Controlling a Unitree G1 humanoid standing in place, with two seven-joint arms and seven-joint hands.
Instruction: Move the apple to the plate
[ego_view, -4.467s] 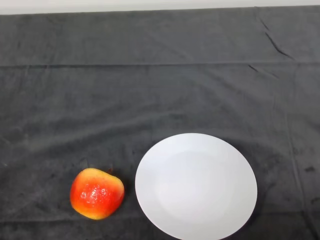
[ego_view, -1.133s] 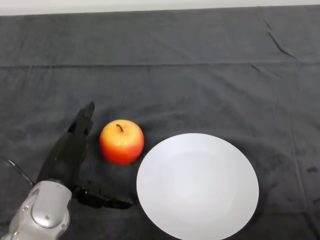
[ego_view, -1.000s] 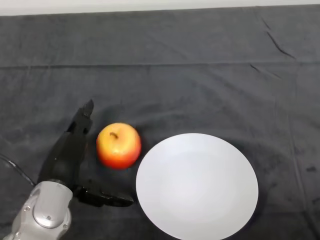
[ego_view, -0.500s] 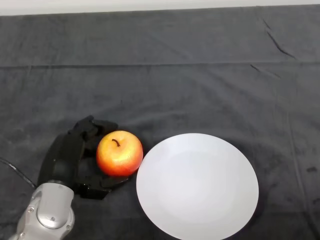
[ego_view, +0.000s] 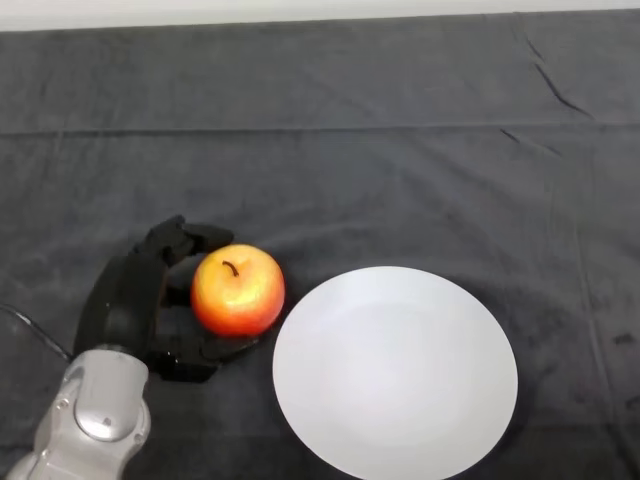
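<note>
A red and yellow apple (ego_view: 238, 291) with its stem up sits at the lower left of the dark cloth, just left of the white plate (ego_view: 395, 372). My left hand (ego_view: 128, 305) is on the apple's left side. Its fingers (ego_view: 185, 239) curl over the apple's far side and its thumb (ego_view: 212, 351) hooks under the near side, so the hand is shut on the apple. I cannot tell whether the apple rests on the cloth or is raised off it. The plate holds nothing.
The dark cloth (ego_view: 330, 180) covers the whole table, with creases at the far right. A pale strip (ego_view: 300, 10) runs along the table's far edge.
My hand came in from the lower left and the apple moved up beside the plate. In the last second the straight fingers curled round the apple and the thumb closed under it.
</note>
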